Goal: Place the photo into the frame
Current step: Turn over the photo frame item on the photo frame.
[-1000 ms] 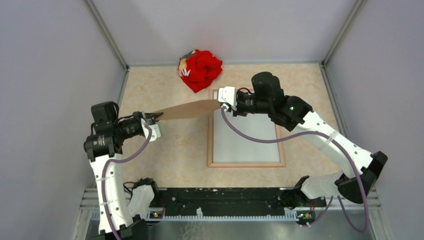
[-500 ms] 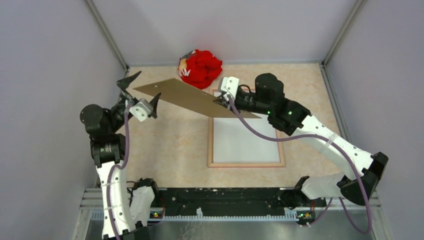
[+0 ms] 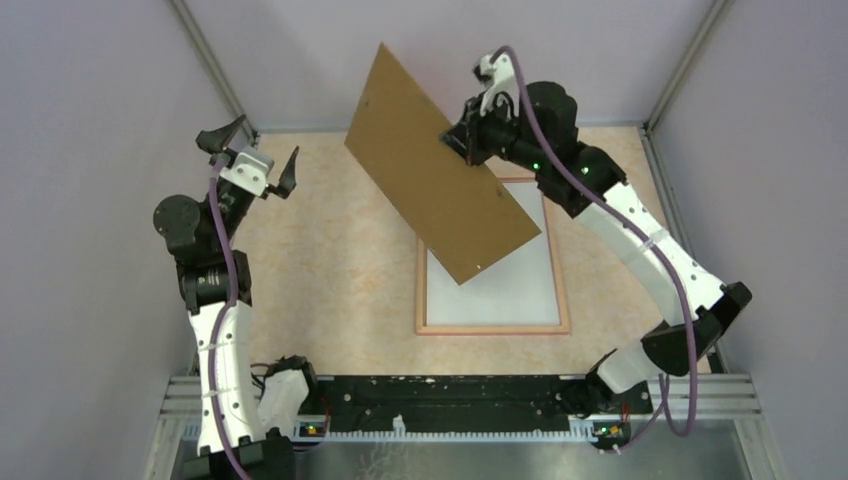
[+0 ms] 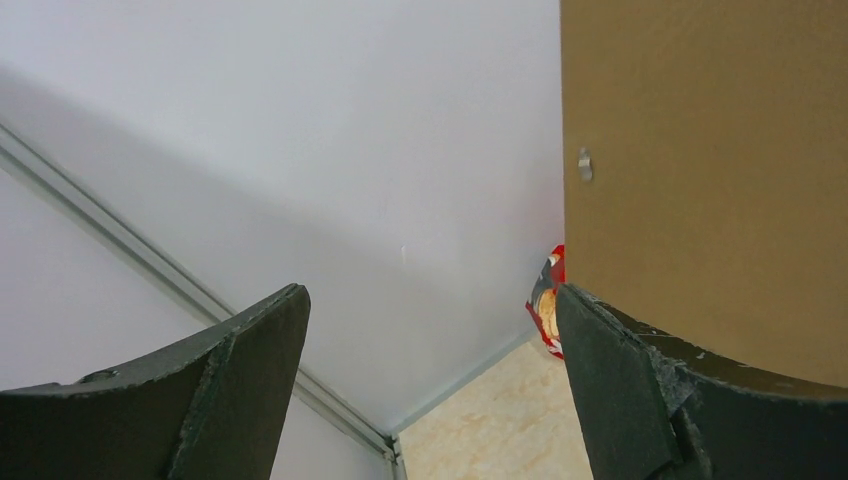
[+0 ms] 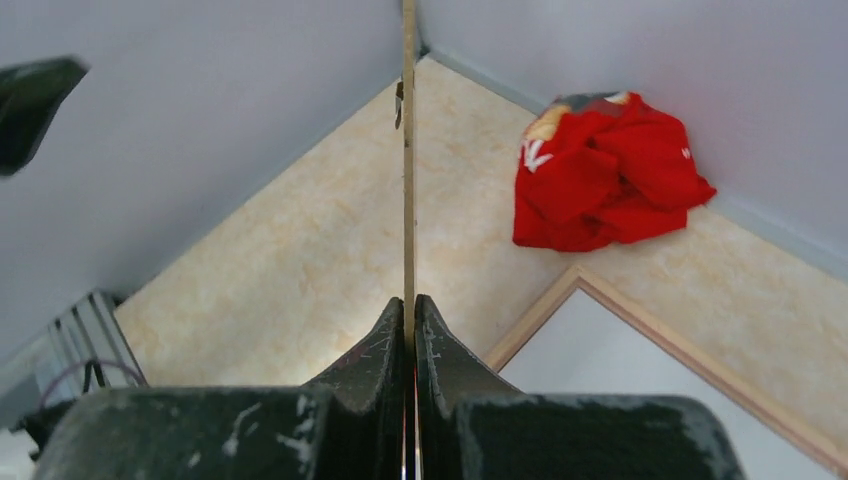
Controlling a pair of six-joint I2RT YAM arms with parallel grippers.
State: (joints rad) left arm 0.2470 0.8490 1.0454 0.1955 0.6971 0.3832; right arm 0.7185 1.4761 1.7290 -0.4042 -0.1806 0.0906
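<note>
My right gripper (image 3: 462,137) is shut on the right edge of the plain brown hardboard panel (image 3: 440,180) and holds it high and steeply tilted over the frame's far end. In the right wrist view the panel (image 5: 408,180) runs edge-on out of the shut gripper (image 5: 411,310). The frame (image 3: 421,290) lies flat on the table, light wood side up, around a pale grey inside (image 3: 500,290). My left gripper (image 3: 255,150) hangs open in the air at the left, apart from the panel (image 4: 700,150); nothing sits between its fingers (image 4: 250,350). The photo is not in view.
A red cloth bundle (image 5: 600,185) lies by the back wall beyond the frame's corner (image 5: 640,325); in the top view the panel hides it. Grey walls close in the beige tabletop (image 3: 330,260) on three sides. A black rail (image 3: 450,400) runs along the near edge.
My left gripper let go of the panel, opened wide and drew back up to the left. The right arm swung the panel up from nearly upright to a tilt that shows more of its face from above.
</note>
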